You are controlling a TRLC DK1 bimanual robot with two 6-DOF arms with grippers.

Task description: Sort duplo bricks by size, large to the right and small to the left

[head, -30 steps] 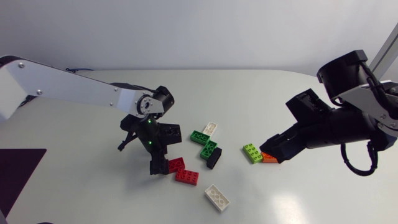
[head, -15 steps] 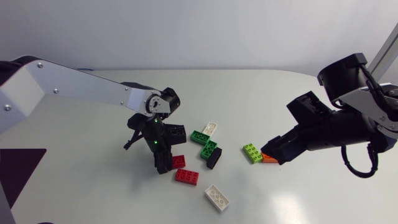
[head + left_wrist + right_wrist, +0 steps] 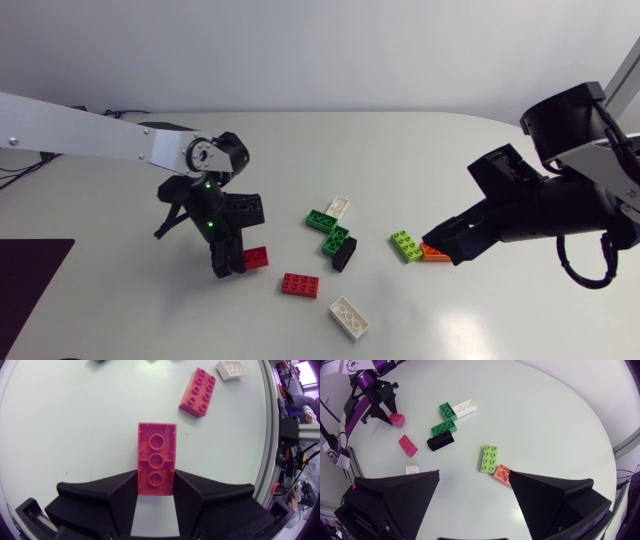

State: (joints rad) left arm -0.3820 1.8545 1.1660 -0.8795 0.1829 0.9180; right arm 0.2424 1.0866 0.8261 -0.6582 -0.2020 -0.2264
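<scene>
The left pincer [image 3: 155, 478] is squeezed shut on one end of a red brick [image 3: 156, 452], and most of the brick sticks out in front of its fingers. It only holds that end, so I think the brick could tip or slip out and fall if the arm swings fast. The right pincer [image 3: 474, 474] is wide open, with an orange brick [image 3: 502, 474] just beside one finger, not grabbed yet.

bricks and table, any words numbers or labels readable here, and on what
None can be read.
The red brick in the left gripper: plain, no print.
Studs of the other red brick and the white brick: any marks are too small to read.
The table: no label or sign.
</scene>
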